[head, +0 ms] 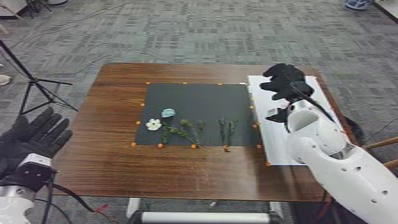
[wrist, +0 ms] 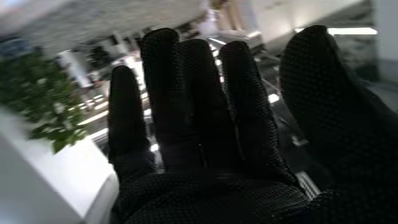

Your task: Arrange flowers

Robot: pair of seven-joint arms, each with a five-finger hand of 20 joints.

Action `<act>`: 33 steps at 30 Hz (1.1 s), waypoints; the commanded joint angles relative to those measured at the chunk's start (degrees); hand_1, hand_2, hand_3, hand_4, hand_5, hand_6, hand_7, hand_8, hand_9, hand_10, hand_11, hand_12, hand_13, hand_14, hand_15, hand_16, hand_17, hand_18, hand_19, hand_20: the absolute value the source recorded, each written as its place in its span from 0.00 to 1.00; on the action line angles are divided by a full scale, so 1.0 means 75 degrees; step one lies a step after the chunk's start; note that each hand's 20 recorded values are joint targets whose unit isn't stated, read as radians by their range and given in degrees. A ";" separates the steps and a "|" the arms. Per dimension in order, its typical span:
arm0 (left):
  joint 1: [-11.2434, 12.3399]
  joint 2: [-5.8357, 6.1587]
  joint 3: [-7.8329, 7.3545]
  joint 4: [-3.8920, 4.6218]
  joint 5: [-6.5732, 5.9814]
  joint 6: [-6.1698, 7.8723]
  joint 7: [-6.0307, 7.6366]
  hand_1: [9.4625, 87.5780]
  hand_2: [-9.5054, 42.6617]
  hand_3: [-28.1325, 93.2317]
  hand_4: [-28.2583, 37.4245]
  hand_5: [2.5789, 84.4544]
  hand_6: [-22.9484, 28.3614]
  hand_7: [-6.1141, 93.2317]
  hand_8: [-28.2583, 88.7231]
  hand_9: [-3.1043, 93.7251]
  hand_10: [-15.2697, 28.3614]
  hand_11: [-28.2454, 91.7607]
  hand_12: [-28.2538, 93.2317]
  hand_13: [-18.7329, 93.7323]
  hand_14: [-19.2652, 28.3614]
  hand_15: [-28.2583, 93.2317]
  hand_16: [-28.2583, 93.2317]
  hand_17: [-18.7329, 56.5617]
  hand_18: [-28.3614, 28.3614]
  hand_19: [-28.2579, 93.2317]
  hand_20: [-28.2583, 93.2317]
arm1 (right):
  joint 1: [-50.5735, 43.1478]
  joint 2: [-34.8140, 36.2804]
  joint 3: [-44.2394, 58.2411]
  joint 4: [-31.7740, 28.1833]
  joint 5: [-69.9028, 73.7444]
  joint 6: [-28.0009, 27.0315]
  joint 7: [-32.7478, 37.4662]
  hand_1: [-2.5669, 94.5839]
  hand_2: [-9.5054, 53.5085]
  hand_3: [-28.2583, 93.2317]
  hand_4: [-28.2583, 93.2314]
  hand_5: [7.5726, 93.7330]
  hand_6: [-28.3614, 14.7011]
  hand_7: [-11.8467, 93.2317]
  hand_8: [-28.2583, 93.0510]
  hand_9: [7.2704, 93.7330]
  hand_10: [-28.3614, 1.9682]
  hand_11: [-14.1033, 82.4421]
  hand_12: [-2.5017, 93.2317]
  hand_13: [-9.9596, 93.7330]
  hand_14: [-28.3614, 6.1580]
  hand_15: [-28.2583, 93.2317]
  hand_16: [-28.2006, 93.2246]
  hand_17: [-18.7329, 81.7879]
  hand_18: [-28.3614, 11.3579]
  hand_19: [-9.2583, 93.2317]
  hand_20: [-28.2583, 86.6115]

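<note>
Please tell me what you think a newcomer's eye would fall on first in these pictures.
Probably the black-gloved right robot hand, seen against the white sheet on the table's right side. Next would likely come the white flower and pale blue flower, bright on the near left part of the dark mat. The left robot hand stands out too, open beside the table's left edge.

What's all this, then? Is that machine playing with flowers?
Seems so: a two-armed robot set to arrange flowers, though it isn't handling any right now. A white flower, a pale blue one and some green sprigs lie on a dark mat. Its right hand, open and empty, is over the white sheet beside the mat. The left hand is open too, off at the table's left.
</note>
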 commanded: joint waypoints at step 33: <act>0.0337 0.0053 0.0325 -0.0267 -0.0327 0.0476 0.0402 0.22 0.46 0.82 0.01 0.45 0.60 0.17 0.18 0.34 0.64 0.36 0.34 0.37 0.68 0.43 0.23 0.21 0.70 0.38 0.34 | -0.1809 0.0321 0.1818 0.0113 -0.1872 -0.1900 0.2469 0.52 0.00 0.92 0.00 0.48 0.44 0.23 0.14 0.39 0.24 0.31 0.11 0.46 0.26 0.64 0.24 0.39 0.10 0.76 0.35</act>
